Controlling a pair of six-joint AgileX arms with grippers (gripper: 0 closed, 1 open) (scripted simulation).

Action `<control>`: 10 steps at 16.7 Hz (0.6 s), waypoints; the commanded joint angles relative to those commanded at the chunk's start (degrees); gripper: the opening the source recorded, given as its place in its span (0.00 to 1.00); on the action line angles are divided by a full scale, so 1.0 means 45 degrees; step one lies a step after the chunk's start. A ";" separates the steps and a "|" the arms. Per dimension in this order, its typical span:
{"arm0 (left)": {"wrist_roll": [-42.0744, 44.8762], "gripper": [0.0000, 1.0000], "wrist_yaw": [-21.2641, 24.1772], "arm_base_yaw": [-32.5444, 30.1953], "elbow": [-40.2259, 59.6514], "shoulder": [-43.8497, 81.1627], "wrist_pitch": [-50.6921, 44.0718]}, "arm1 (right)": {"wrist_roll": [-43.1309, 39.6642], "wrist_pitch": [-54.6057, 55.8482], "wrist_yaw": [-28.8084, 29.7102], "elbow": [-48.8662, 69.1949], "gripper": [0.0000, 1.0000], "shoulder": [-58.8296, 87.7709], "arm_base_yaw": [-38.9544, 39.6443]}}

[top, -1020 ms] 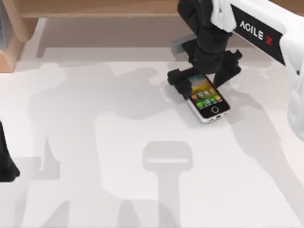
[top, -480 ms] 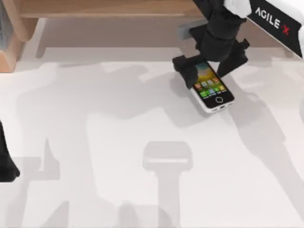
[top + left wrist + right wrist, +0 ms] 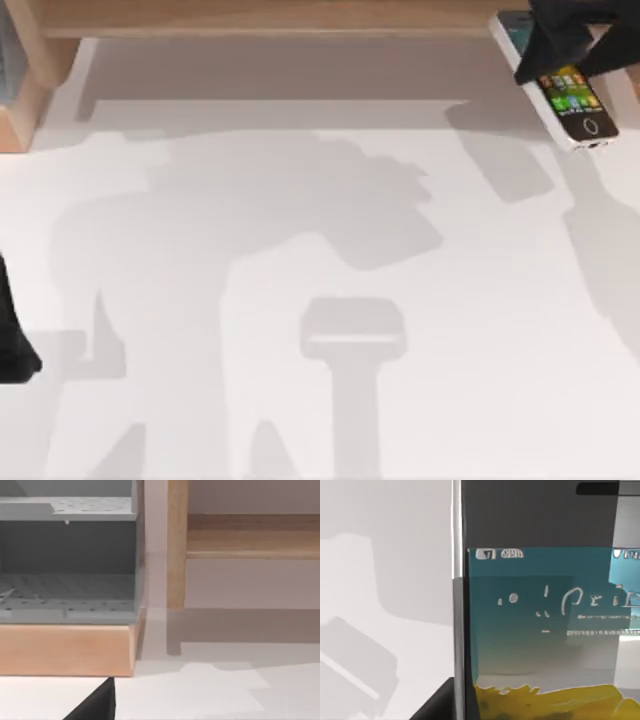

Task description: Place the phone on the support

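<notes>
Right claw (image 3: 570,45) grips the phone (image 3: 572,100) by its edges; stiff, slick, breakable, so hold it firm.

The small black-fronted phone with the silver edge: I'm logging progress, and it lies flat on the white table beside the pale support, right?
Not quite. In the top view the small black-fronted phone with the silver edge is held up off the white table by the right gripper, right by the pale support.
</notes>
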 joint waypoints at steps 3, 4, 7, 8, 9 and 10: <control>0.0000 1.00 0.0000 0.0000 0.0000 0.0000 0.0000 | -0.2209 -0.0143 -0.2029 -0.0998 0.00 -0.1602 -0.2395; 0.0000 1.00 0.0000 0.0000 0.0000 0.0000 0.0000 | -0.3059 -0.0174 -0.2694 -0.1367 0.00 -0.2087 -0.3267; 0.0000 1.00 0.0000 0.0000 0.0000 0.0000 0.0000 | -0.5948 -0.0215 -0.4563 -0.2664 0.00 -0.3348 -0.6003; 0.0000 1.00 0.0000 0.0000 0.0000 0.0000 0.0000 | -0.7024 -0.0212 -0.5129 -0.3182 0.00 -0.3697 -0.6947; 0.0000 1.00 0.0000 0.0000 0.0000 0.0000 0.0000 | -0.8145 -0.0208 -0.5665 -0.3728 0.00 -0.4009 -0.7899; 0.0000 1.00 0.0000 0.0000 0.0000 0.0000 0.0000 | -0.9308 -0.0208 -0.6170 -0.4294 0.00 -0.4279 -0.8853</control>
